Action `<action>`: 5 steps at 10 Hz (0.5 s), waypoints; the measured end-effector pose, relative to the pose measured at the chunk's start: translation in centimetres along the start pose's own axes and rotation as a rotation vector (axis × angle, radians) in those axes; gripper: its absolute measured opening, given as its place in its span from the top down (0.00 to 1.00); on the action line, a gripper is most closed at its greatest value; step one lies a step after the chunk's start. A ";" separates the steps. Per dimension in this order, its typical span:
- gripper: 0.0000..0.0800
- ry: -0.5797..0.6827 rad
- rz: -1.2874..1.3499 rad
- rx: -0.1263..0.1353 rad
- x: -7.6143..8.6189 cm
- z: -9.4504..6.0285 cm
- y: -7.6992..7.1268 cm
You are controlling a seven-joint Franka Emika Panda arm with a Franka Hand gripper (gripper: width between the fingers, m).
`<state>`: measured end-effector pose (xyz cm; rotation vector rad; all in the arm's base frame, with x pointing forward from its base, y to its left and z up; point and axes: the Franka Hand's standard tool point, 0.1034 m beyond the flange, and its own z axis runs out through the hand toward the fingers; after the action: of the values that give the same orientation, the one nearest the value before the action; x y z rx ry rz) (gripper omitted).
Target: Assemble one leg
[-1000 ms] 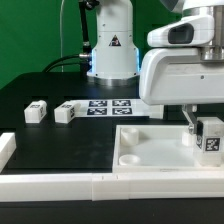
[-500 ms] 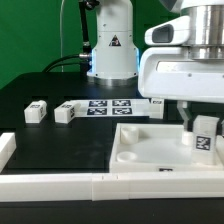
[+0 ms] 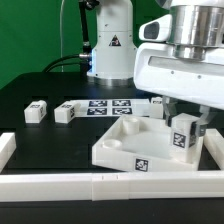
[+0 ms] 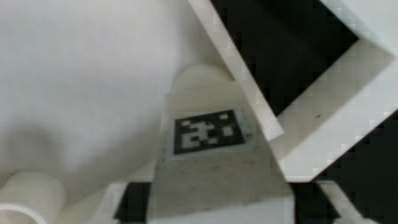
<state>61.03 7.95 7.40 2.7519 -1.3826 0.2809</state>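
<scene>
My gripper [image 3: 183,126] is shut on a leg [image 3: 183,140], a small white block with a square tag facing the camera. It holds the leg upright at the tray-like part's [image 3: 125,146] corner on the exterior view's right. That large white part now sits skewed, one corner pointing forward. In the wrist view the leg [image 4: 210,135] fills the space between the jaws of my gripper [image 4: 217,202], with the tray-like part's white surface [image 4: 80,90] behind it. Two loose legs [image 3: 36,111] [image 3: 66,112] lie at the exterior view's left.
The marker board [image 3: 108,106] lies behind the tray-like part, with another small white piece [image 3: 157,104] beside it. White rails run along the front [image 3: 60,185] and at the left [image 3: 5,150]. The arm's base [image 3: 110,50] stands at the back.
My gripper has moved toward the exterior view's left with the leg. The tray-like part has swung round and shifted left.
</scene>
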 end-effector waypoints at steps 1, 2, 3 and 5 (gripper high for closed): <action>0.51 0.000 -0.011 0.001 -0.1 0.0 -0.1; 0.32 0.000 -0.011 0.001 -0.1 0.0 -0.1; 0.32 0.000 -0.011 0.001 -0.1 0.0 -0.1; 0.19 0.000 -0.011 0.001 -0.1 0.0 -0.1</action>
<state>61.03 8.05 7.39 2.7595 -1.3678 0.2807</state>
